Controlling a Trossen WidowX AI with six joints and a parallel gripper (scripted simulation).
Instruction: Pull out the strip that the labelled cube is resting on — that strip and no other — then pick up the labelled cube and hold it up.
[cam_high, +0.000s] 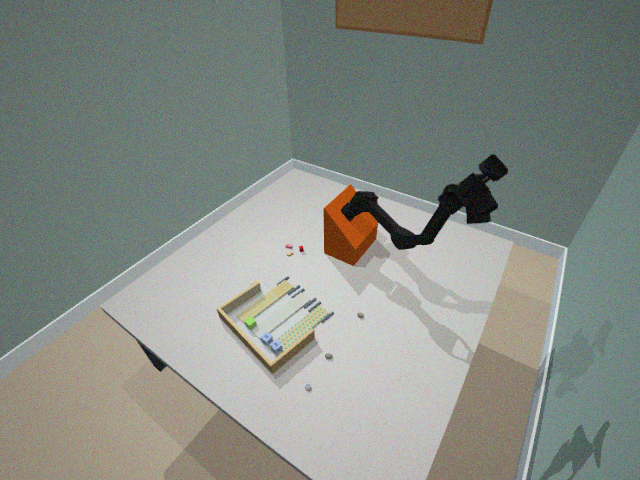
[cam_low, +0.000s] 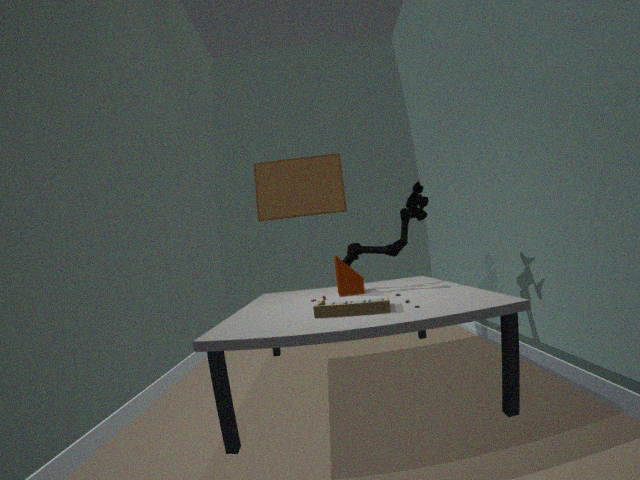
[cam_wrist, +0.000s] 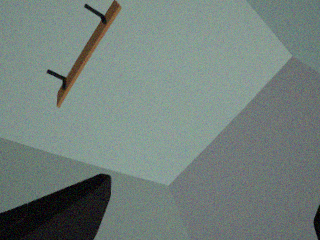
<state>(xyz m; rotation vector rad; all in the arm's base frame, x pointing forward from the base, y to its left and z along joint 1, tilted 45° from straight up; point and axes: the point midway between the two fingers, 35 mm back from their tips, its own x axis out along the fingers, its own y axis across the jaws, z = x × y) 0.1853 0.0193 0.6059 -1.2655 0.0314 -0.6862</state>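
A wooden tray (cam_high: 237, 330) (cam_low: 351, 309) on the table has an open side toward the arm's orange mount. Yellow wood-grain strips (cam_high: 269, 301), a pale strip (cam_high: 283, 315) and a teal-dotted yellow strip (cam_high: 306, 328) lie in it, with dark grey tabs at the open side. A green cube (cam_high: 250, 322) and two light-blue cubes (cam_high: 266, 338) (cam_high: 276, 346) sit near the closed side. Both blue cubes show dark markings; I cannot read which is the labelled one or tell exactly which strip each rests on. My gripper (cam_high: 486, 188) (cam_low: 421, 200) (cam_wrist: 214, 200) is open and empty, raised high away from the tray.
The orange wedge mount (cam_high: 338, 236) (cam_low: 348, 281) stands behind the tray. Small red (cam_high: 301, 248) and pink (cam_high: 288, 245) pieces lie left of it. Several pebbles, one grey (cam_high: 308, 386), lie right of the tray. A wall shelf (cam_wrist: 90, 50) shows in the wrist view.
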